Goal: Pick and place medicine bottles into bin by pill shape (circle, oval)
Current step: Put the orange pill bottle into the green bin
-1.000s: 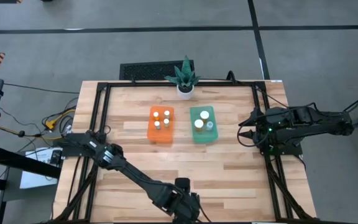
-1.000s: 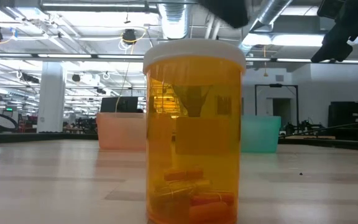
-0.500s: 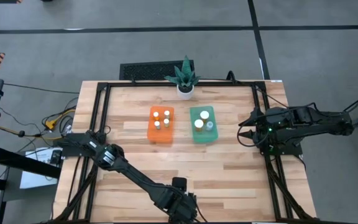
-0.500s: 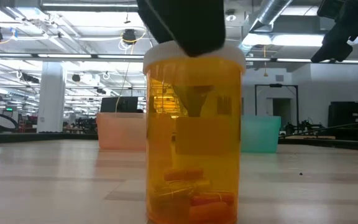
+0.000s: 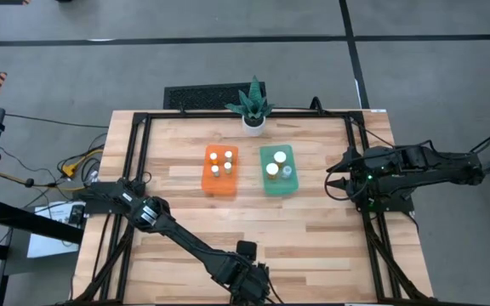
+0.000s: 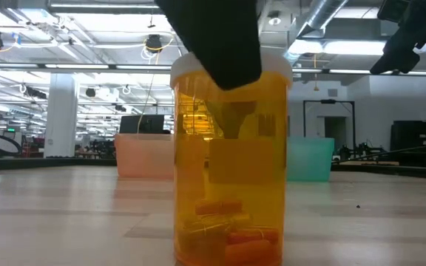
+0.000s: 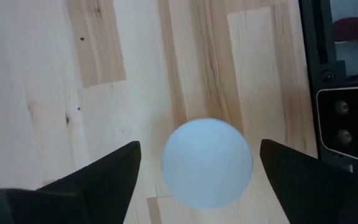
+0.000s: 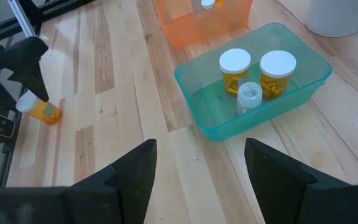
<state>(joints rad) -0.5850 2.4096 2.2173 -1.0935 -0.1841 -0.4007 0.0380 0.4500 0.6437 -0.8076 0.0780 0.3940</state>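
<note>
One orange medicine bottle (image 6: 230, 159) with a round white cap (image 7: 207, 163) stands upright on its base at the table's near edge. My left gripper (image 7: 201, 148) is open above it, pointing down. One finger (image 6: 217, 37) is on the cap's near side and the other on its far side, with gaps showing. The green bin (image 8: 253, 81) holds two white-capped orange bottles and one bluish-clear bottle (image 8: 249, 96). The orange bin (image 5: 220, 170) holds more white-capped bottles. My right gripper (image 8: 201, 146) is open and empty at the table's right side (image 5: 332, 174).
A white plant pot (image 5: 253, 121) with a green plant stands at the far edge behind the bins. A black frame (image 5: 134, 153) runs around the tabletop. The low camera's housing (image 7: 347, 124) sits just on the near side of the bottle at the near edge. Bare wood lies between the bins and the bottle.
My left gripper has come down over the bottle at the near edge and shifted a little toward the table's left. Its near finger now hangs in front of the cap. The bottle has stayed where it was.
</note>
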